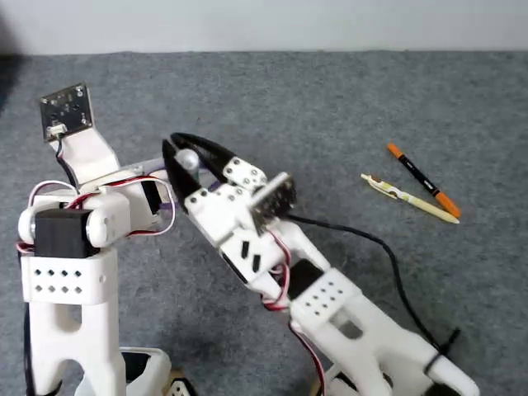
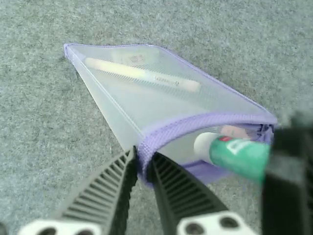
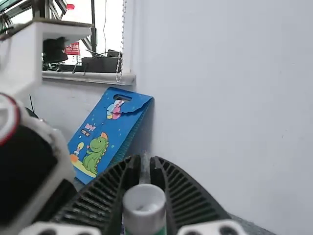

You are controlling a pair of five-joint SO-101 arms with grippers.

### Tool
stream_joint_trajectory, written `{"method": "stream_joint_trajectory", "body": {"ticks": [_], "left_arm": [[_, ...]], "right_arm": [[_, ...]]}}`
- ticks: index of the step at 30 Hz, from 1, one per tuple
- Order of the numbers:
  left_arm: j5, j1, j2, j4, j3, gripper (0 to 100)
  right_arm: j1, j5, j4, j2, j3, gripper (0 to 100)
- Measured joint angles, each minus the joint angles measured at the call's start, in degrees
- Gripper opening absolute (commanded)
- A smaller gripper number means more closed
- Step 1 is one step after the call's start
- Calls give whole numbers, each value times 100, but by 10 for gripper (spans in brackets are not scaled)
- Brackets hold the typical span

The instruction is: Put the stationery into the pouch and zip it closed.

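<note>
A translucent pouch [image 2: 161, 98] with purple trim lies on the grey carpet, its mouth open. My left gripper [image 2: 142, 169] is shut on the purple rim of that mouth. A pale yellow pen [image 2: 142, 73] lies inside the pouch. A green glue stick [image 2: 234, 152] with a white cap pokes into the opening, and my right gripper [image 1: 183, 157] is shut on it. The right wrist view shows the same glue stick [image 3: 144, 208] between the black fingers [image 3: 105, 196]. An orange pen [image 1: 423, 180] and a yellow pen [image 1: 408, 198] lie together on the carpet at the right.
The left arm's white base [image 1: 62, 289] stands at the lower left, and a black cable [image 1: 388, 256] runs along the right arm. A blue gift bag [image 3: 110, 132] leans on the wall behind. Open carpet [image 1: 346, 99] stretches across the back.
</note>
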Motion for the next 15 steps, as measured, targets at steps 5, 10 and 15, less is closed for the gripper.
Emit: {"method": "stream_joint_trajectory", "body": {"ticks": [5,10,15], "left_arm": [[0,0,0,0,0,11],[0,-9,0,0,0,11],[0,-9,0,-62,0,11]], "right_arm": [[9,9,721,-905,448,12],[18,9,1837,-1327,475,13],[26,9,2075,-1099,466,13]]}}
